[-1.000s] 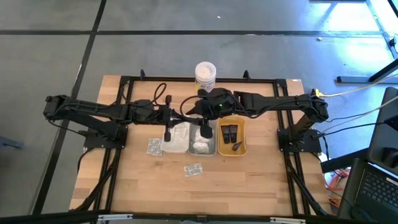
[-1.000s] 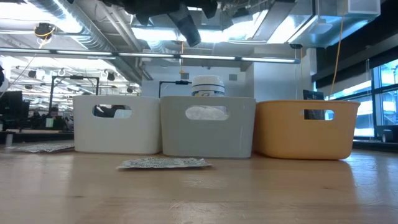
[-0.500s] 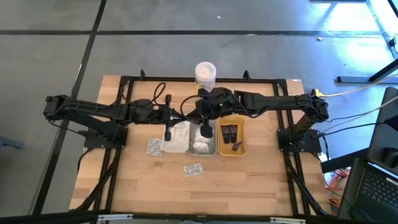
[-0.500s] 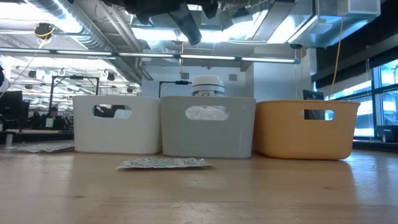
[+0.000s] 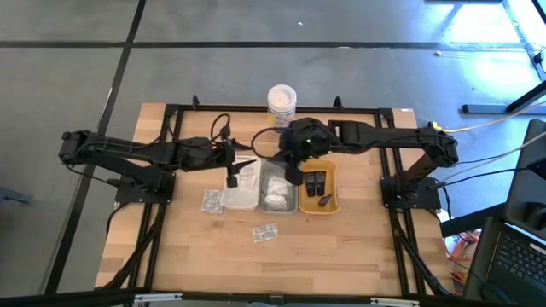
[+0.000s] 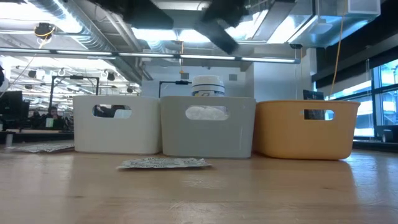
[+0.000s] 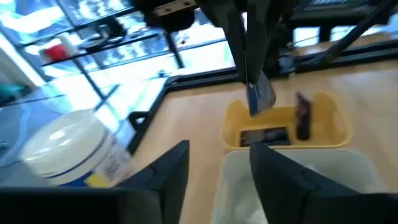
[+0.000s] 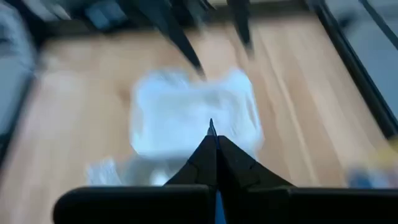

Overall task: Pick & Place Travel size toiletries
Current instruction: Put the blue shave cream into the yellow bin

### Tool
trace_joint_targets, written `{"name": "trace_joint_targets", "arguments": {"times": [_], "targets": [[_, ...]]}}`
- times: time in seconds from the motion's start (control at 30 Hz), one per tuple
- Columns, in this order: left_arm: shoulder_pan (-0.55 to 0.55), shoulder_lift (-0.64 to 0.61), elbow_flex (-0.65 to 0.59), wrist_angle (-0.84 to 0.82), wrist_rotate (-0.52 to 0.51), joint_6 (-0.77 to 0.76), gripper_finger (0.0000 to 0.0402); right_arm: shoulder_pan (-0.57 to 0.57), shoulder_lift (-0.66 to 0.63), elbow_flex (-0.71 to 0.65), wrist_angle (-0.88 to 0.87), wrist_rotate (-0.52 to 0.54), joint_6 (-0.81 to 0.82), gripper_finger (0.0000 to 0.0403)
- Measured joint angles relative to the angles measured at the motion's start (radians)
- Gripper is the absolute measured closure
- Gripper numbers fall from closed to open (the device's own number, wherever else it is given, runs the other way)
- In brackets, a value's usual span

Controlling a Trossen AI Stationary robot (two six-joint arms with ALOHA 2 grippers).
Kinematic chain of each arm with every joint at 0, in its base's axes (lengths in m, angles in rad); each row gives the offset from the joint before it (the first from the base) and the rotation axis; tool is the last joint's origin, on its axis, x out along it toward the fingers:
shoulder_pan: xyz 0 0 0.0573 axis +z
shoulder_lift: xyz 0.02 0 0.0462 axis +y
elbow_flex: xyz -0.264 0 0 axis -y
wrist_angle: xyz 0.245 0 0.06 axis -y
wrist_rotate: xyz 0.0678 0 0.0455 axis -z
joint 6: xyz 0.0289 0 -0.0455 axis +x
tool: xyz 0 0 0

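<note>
Risk lies in a slip: a small item is pinched between the right gripper (image 5: 294, 175) fingers high up, left of the orange tray (image 5: 332, 198); released early, it could land outside. Over the white tray, the left gripper (image 7: 214, 171) fingers are held apart.

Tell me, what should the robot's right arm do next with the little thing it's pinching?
Probably slide across to the orange tray and lower before letting go. The right gripper pinches a small item high up, left of that tray, and two black tubes lie inside it, so it likely belongs there.
</note>
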Motion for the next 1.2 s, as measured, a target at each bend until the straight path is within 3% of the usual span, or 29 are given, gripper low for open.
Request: {"name": "trace_joint_targets", "arguments": {"times": [0.17, 0.33, 0.5, 0.7, 1.0, 1.2], "targets": [[0.000, -0.011, 0.000, -0.088, -0.036, 0.025, 0.0206, 0.015, -0.039, -0.003, -0.214, 0.176, 0.089, 0.0401], [0.000, -0.014, 0.000, -0.163, -0.036, -0.011, 0.0203, 0.044, -0.122, -0.110, -0.183, 0.225, 0.139, 0.0402], [0.000, -0.013, 0.000, -0.228, -0.037, -0.020, 0.0214, 0.062, -0.284, -0.395, 0.018, 0.265, 0.200, 0.0402], [0.000, -0.013, 0.000, -0.188, -0.037, 0.005, 0.0225, 0.034, -0.456, -0.693, 0.355, 0.239, 0.253, 0.0402], [0.000, -0.013, 0.000, -0.124, -0.045, 0.008, 0.0226, 0.023, -0.473, -0.950, 0.647, 0.236, 0.263, 0.0403], [0.000, -0.013, 0.000, -0.108, -0.048, 0.008, 0.0230, 0.030, -0.473, -1.124, 0.940, 0.195, 0.259, 0.0403]]}}
